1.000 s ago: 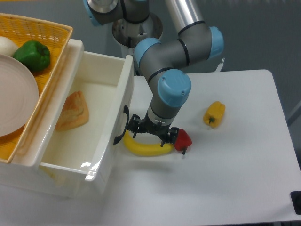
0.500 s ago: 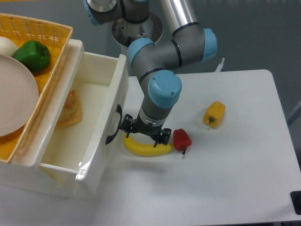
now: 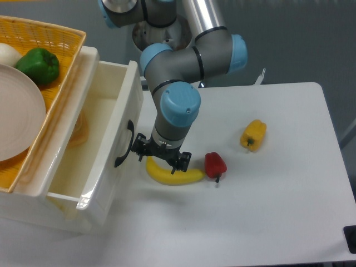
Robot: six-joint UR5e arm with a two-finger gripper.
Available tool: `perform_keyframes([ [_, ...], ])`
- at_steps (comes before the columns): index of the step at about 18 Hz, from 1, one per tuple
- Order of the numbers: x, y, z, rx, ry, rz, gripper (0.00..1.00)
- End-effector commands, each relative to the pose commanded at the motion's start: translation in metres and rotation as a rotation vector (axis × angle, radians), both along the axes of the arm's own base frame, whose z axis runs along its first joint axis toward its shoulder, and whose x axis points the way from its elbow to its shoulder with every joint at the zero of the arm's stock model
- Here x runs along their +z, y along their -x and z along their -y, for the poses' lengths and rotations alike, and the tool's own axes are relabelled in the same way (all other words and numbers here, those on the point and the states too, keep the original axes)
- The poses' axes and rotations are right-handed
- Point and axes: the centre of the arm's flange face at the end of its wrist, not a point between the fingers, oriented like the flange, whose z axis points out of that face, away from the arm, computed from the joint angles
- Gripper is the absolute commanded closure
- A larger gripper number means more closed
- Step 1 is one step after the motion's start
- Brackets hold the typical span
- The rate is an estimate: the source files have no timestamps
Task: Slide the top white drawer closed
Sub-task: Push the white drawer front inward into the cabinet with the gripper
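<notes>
You've pushed the glossy white top drawer (image 3: 114,144) further in vs 0.5 s ago; still part open, black handle facing right, long axis along its front. Claw (image 3: 160,157) spread, against handle.

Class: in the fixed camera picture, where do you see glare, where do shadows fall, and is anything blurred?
Camera view: glare glints on the top white drawer at its glossy lower front corner; soft shadows lie under the banana and red pepper; the gripper and tabletop items look sharp, with no obvious blur.
</notes>
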Motion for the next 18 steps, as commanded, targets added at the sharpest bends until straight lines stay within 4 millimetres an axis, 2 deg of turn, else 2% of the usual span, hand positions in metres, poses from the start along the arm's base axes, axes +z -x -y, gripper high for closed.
perform_keyframes([
  [18,0.004,-0.038,-0.020,-0.072,-0.005,-0.009,0.00],
])
